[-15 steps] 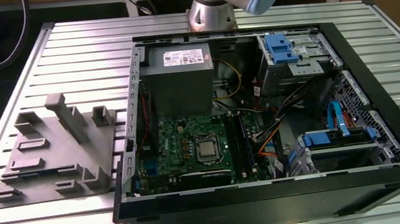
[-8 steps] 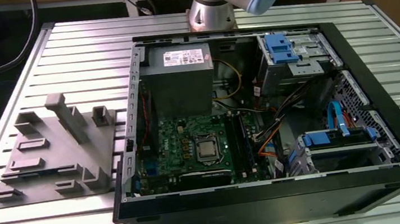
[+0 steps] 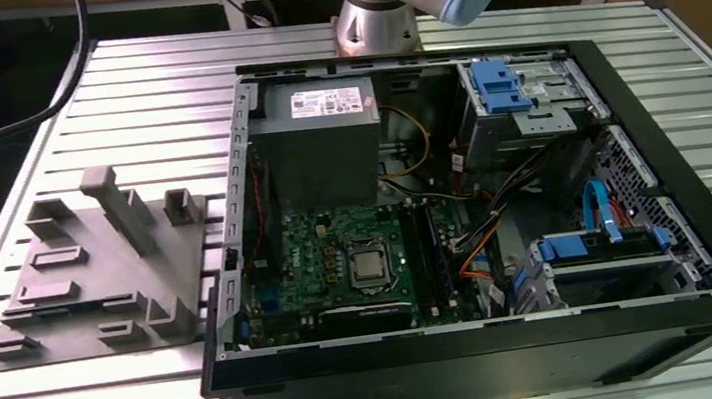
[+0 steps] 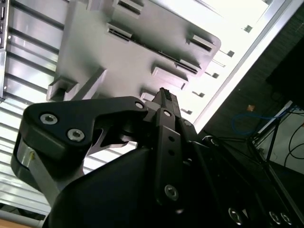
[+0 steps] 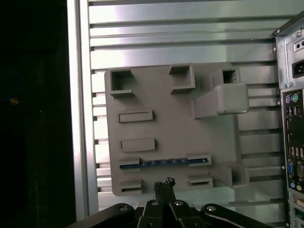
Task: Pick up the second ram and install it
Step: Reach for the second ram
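the second ram [image 5: 164, 163] sits on edge in a slot of the grey fixture [image 5: 166, 118]. its long axis runs between two end brackets that cover its ends, and only a thin blue edge shows. the gripper [image 5: 164, 182] hovers near it, fingers clenched together on nothing. the fixture rests on a ribbed aluminium table [image 3: 143, 93], with the open computer case [image 3: 483, 366] just beside it.

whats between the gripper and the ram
In the first wrist view, just a bare strip of the grey fixture lies between the gripper and the ram; nothing else is there.
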Available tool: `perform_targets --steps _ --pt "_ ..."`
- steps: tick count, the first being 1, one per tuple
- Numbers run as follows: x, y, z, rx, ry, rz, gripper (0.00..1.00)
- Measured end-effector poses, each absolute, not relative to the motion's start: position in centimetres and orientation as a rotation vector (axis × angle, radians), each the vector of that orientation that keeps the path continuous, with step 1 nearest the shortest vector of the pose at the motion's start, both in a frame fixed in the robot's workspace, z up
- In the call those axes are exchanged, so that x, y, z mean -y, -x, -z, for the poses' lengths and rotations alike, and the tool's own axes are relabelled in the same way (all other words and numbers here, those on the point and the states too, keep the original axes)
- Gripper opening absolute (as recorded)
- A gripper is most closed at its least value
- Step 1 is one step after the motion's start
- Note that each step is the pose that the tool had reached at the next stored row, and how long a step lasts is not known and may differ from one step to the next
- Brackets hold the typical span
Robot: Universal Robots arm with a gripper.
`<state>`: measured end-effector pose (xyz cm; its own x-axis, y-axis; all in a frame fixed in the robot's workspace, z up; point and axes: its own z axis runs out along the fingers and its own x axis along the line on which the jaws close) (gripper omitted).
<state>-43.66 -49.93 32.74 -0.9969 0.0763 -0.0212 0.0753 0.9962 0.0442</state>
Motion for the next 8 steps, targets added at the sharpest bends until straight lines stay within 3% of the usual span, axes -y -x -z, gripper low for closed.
perform_targets --steps 8 --pt "49.93 42.77 -32.35 -3.117 -0.118 -0.067 0.07"
